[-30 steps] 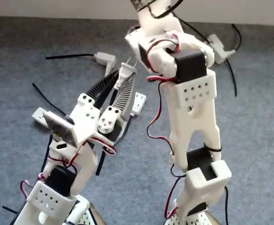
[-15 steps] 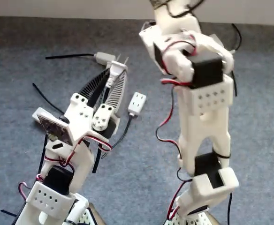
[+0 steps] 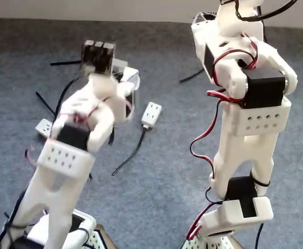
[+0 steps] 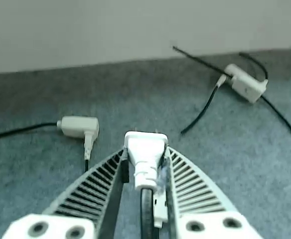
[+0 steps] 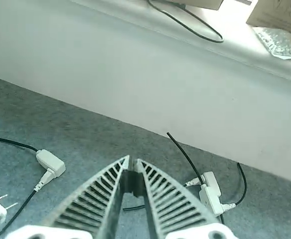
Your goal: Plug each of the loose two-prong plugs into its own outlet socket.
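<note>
The white two-prong plug [image 4: 145, 158] sat clamped between the ribbed fingers of the left gripper [image 4: 145, 149]. It was held above the grey carpet [image 3: 156, 171] a little left of the middle of the scene, and its black cord ran back between the fingers. An outlet socket with a plug [image 4: 78, 125] already in it lay on the carpet just beyond it and to its left, its own cord trailing off to the left.

An outlet socket [image 3: 151, 113] lay on the carpet to the right of the left gripper. Its slots faced up and open, and a black cord curled away from its near end. Another socket [image 3: 44, 126] lay farther left, partly covered by the left arm [image 3: 71, 140], so its slots could not be judged. Far to the right, near the white wall [image 4: 135, 30], a white plug-and-socket pair [image 4: 245, 83] seemed joined, with a cord at each end, but it was too small to be sure.

The held plug's prongs were foreshortened and hard to make out in the left wrist view; the right wrist view caught both of them. In the high view the left arm's wrist hid most of its gripper and the plug.

The right gripper [image 5: 133, 160] was pinched together on nothing, raised over the carpet and facing the wall. The right arm [image 3: 250, 114] stood tall at the right, its top cut off by the far edge.

A second earlier the left arm had been higher, with its fingers beside the open outlet socket in the high view. It had since come down and stretched farther away, carrying the plug toward the socket with a plug in it, and the open socket lay exposed in the same spot. The right arm had swung to the right.
</note>
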Robot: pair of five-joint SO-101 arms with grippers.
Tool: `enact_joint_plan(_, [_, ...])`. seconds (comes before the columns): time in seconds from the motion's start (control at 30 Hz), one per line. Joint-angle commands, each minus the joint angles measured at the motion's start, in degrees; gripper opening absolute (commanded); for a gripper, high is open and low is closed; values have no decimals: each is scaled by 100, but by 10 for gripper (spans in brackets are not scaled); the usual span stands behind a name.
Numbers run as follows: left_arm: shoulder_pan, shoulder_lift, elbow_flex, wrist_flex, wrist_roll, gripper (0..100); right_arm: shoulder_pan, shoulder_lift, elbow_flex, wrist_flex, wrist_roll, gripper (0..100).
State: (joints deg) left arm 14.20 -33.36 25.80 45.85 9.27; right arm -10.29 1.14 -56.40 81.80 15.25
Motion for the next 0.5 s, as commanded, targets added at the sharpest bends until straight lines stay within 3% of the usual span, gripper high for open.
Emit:
enact_joint_plan(0.0, [-110, 1323, -2325, 1714, 53, 7, 75, -251, -75, -136, -53, 8])
enact_joint_plan(0.2, [-110, 3415, -4743, 3490, 26, 7, 75, -251, -75, -136, -44, 8])
enact_joint_plan(0.47, [-92, 5648, -6651, 4211, 26, 8, 75, -251, -75, -136, -53, 8])
